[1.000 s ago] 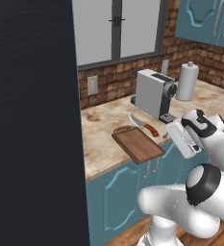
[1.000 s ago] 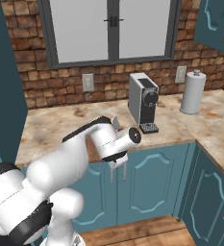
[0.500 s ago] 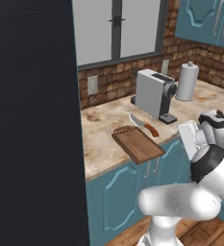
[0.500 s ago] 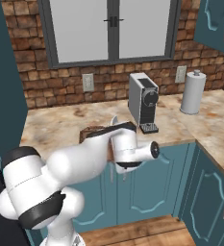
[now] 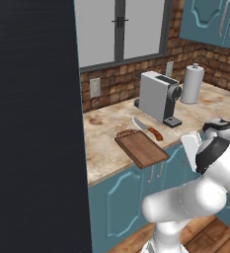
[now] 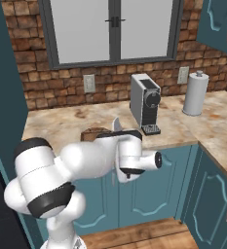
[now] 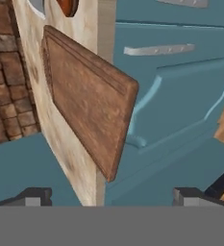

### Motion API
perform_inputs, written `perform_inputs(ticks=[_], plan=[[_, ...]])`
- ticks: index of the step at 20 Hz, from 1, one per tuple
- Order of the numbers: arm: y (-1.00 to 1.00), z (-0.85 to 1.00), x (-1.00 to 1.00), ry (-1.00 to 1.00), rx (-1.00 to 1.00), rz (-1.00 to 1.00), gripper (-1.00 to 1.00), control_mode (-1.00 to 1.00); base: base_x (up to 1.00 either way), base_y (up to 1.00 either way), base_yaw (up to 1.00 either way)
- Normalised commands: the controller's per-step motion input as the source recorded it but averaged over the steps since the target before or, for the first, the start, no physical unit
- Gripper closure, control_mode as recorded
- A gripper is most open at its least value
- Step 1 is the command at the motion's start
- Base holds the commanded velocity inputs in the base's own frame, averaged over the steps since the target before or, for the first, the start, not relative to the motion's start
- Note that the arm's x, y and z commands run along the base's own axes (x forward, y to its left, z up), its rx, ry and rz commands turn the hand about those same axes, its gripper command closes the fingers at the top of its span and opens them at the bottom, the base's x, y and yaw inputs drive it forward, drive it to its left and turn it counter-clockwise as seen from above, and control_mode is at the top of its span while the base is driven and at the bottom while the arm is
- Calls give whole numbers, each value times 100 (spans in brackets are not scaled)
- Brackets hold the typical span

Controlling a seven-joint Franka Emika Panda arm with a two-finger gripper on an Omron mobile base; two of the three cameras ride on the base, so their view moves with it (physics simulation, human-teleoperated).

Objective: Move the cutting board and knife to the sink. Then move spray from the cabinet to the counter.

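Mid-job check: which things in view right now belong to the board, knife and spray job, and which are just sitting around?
Part of the job:
- cutting board, overhanging the counter edge
- knife, just behind the board
- counter
- end effector, open, in front of the board

Just sitting around:
- coffee machine
- paper towel roll
- wall outlet
- window

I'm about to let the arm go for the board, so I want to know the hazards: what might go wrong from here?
1. The cutting board overhangs the counter edge; a push from the open gripper might tip it to the floor.
2. The knife lies close behind the board, so sliding the board back may knock it toward the coffee machine.
3. The hand hangs low by the cabinet doors and may scrape them while rising.
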Motion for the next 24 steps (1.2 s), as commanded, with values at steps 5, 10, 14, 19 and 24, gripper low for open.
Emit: perform_inputs(ticks=[5,10,14,19,24], plan=[[20,0,-4,-12,0,4,-100,-100,0,0,0],[3,-1,0,-16,0,0,-100,-100,0,0,0],[0,-17,0,-21,0,0,-100,-100,0,0,0],[0,0,1,-12,0,0,-100,-100,0,0,0],[0,0,15,-1,0,-1,-100,-100,0,0,0]])
